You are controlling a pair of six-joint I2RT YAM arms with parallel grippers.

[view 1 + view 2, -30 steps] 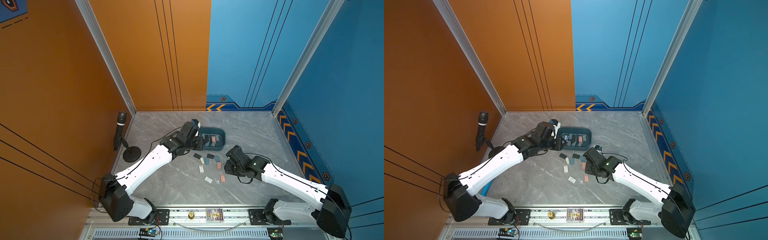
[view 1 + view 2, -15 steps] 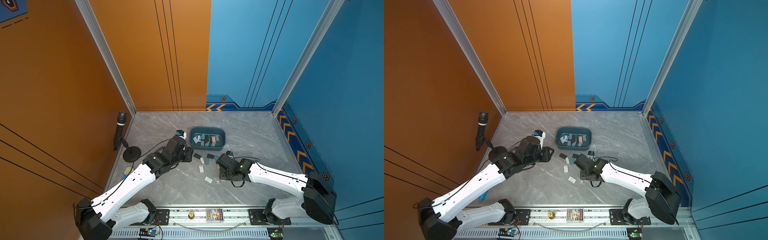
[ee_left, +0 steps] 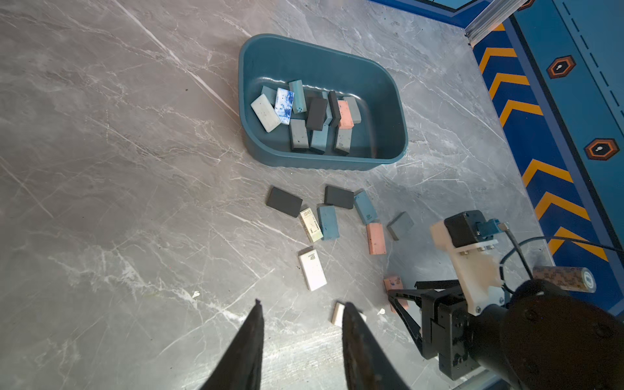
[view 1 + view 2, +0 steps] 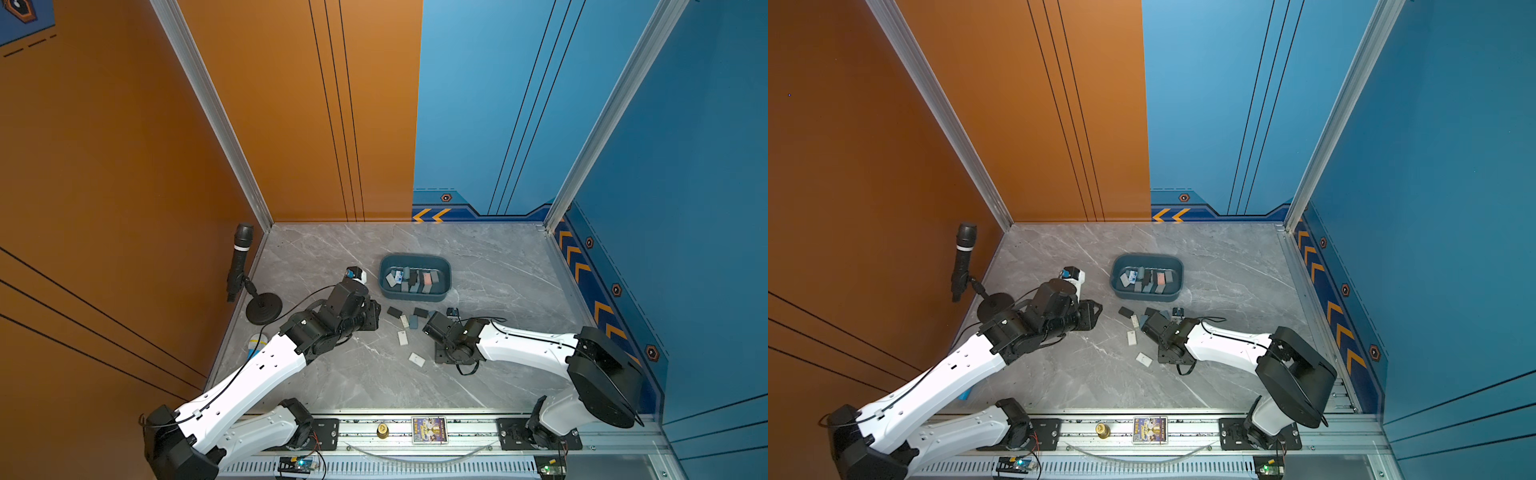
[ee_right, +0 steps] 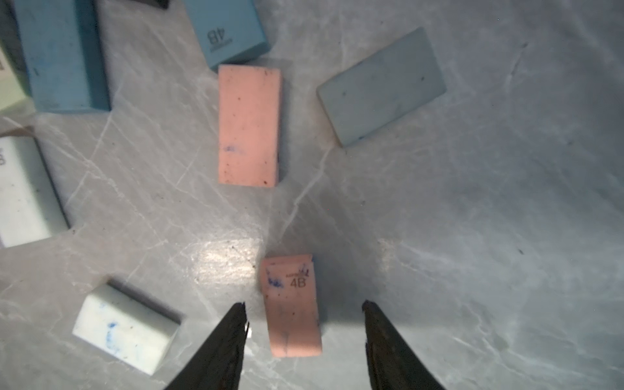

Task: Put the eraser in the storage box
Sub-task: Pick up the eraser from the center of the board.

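Storage box point(image 4: 413, 296) sits mid-table point(image 4: 498, 266) with erasers piled inside. Left gripper point(image 3: 300, 304) is parted and empty, one finger covering part of a white eraser point(image 3: 337, 313). Right gripper point(image 5: 304, 304) is spread, straddling the pink eraser point(image 5: 293, 314) on the table outside the box. No contact visible; the eraser is hidden in both top views.

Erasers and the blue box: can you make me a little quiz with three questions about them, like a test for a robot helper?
1. True or false: the storage box already has erasers inside it.
2. Pick one: what lies on the table between the fingertips of the open right pincer?
A) the pink eraser marked 4B
B) a pencil
C) a coin
3. Fill the gap: the left pincer is open and is holding ____.

Key: 1 true; 2 A; 3 nothing.
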